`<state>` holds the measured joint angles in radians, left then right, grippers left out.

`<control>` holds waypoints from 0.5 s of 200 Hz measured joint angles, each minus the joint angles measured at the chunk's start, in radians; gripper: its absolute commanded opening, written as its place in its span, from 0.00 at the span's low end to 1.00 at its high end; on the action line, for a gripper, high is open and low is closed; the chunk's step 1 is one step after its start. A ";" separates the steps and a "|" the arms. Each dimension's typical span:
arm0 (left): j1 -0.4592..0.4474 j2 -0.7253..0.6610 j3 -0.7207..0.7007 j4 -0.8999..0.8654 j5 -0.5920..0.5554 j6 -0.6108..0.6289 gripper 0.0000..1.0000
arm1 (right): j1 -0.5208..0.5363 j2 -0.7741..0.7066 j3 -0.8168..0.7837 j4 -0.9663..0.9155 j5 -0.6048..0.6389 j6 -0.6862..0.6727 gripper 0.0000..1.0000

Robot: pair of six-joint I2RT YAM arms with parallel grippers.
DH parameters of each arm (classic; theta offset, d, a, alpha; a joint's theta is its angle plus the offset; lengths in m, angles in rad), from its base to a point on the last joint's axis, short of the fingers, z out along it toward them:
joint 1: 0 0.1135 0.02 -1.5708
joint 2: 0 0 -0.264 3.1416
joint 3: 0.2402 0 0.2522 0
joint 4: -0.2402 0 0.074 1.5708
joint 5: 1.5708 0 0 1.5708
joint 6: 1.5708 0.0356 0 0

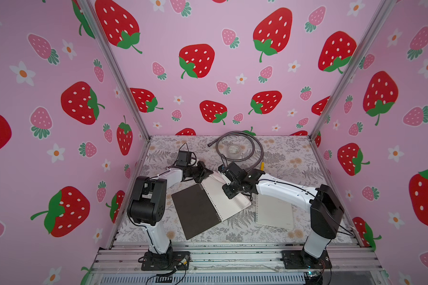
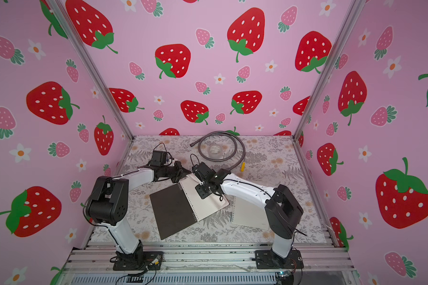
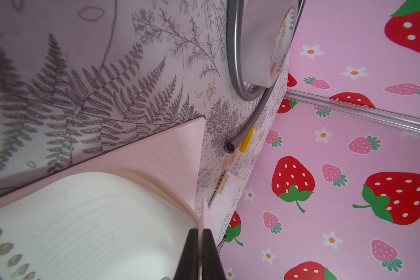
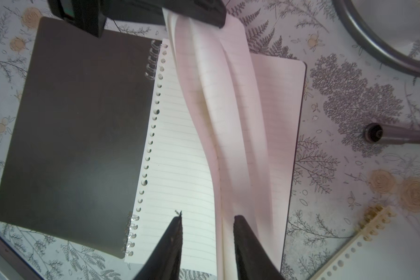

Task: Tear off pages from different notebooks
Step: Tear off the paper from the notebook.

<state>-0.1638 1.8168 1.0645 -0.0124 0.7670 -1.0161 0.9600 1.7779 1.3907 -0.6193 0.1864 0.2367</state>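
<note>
The dark-covered notebook (image 1: 195, 209) lies open mid-table, its lined pages (image 1: 229, 201) to the right of the spiral. My left gripper (image 3: 200, 230) is shut on the far corner of the top page (image 4: 216, 97) and holds it lifted and curled; in a top view that gripper (image 1: 205, 172) is at the notebook's far end. Over the near part of the pages, my right gripper (image 4: 207, 218) points down, open, with the raised page's fold standing between its fingers. The whitish-covered notebook (image 1: 274, 212) lies shut to the right, under the right arm.
A coiled grey hose (image 1: 240, 148) surrounds a tape roll (image 1: 234, 150) at the back of the table. A small yellow piece (image 1: 262, 165) lies by the hose end. Strawberry-print walls close in three sides; aluminium rails (image 1: 232, 249) run along the front.
</note>
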 measured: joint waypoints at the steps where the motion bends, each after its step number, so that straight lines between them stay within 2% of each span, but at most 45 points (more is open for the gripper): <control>1: 0.000 0.000 0.000 0.000 0.000 0.000 0.00 | 0.000 0.000 -0.001 -0.001 -0.002 0.002 0.38; 40: -0.001 0.000 0.000 0.000 0.000 0.003 0.00 | 0.006 0.021 -0.005 -0.010 -0.010 0.003 0.37; 88: -0.006 0.000 0.000 -0.008 0.000 0.011 0.00 | 0.006 0.059 -0.010 -0.010 -0.004 0.003 0.29; 100: -0.007 0.000 0.000 -0.008 0.000 0.014 0.00 | 0.006 0.062 -0.015 -0.010 0.000 0.002 0.22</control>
<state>-0.1711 1.8168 1.0645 -0.0200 0.7670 -1.0016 0.9661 1.8400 1.3754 -0.6296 0.1867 0.2390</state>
